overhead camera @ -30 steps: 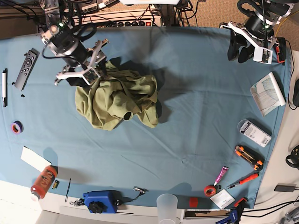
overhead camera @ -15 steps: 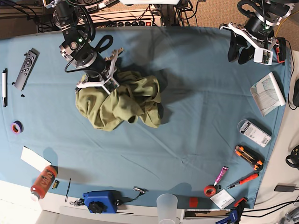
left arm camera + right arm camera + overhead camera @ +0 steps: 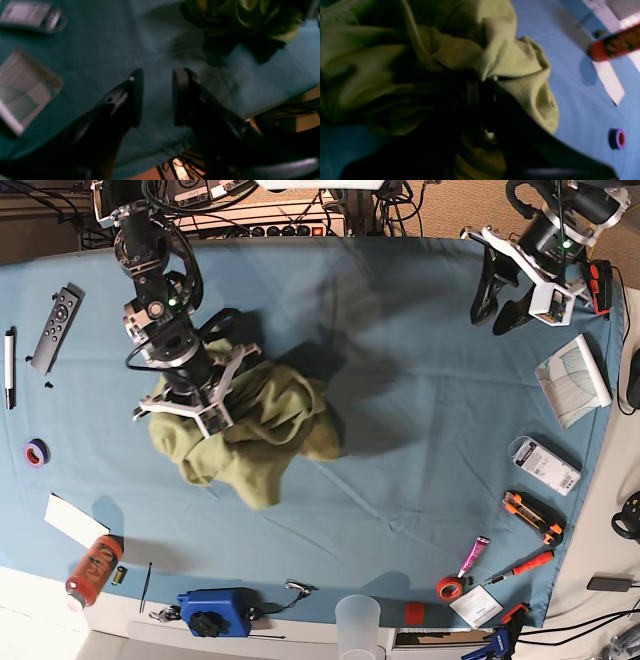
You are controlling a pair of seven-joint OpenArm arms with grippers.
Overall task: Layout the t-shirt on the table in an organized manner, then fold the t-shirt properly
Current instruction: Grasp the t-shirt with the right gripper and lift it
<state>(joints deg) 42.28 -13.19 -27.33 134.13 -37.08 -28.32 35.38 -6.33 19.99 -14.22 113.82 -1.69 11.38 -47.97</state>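
The olive-green t-shirt (image 3: 255, 425) lies crumpled in a heap on the left half of the light-blue table (image 3: 420, 440). My right gripper (image 3: 187, 410) presses into the heap's left side. In the right wrist view its dark jaws (image 3: 476, 93) are shut on a bunched fold of the t-shirt (image 3: 395, 57). My left gripper (image 3: 498, 302) hangs over the table's far right corner, well away from the shirt. The left wrist view shows that gripper (image 3: 156, 100) open with only table cloth (image 3: 100, 50) between its fingers, and the t-shirt (image 3: 240, 22) lies far ahead of it.
At the left edge lie a remote (image 3: 55, 325), a pen (image 3: 10, 365), a purple tape roll (image 3: 36, 451), a white paper (image 3: 75, 520) and an orange bottle (image 3: 93, 570). A blue device (image 3: 212, 610) and a cup (image 3: 357, 620) stand at the front. A booklet (image 3: 575, 378) and small tools lie at the right.
My right gripper has closed on the shirt and moved toward the table's front, dragging the heap with it. My left arm has shifted slightly inward.
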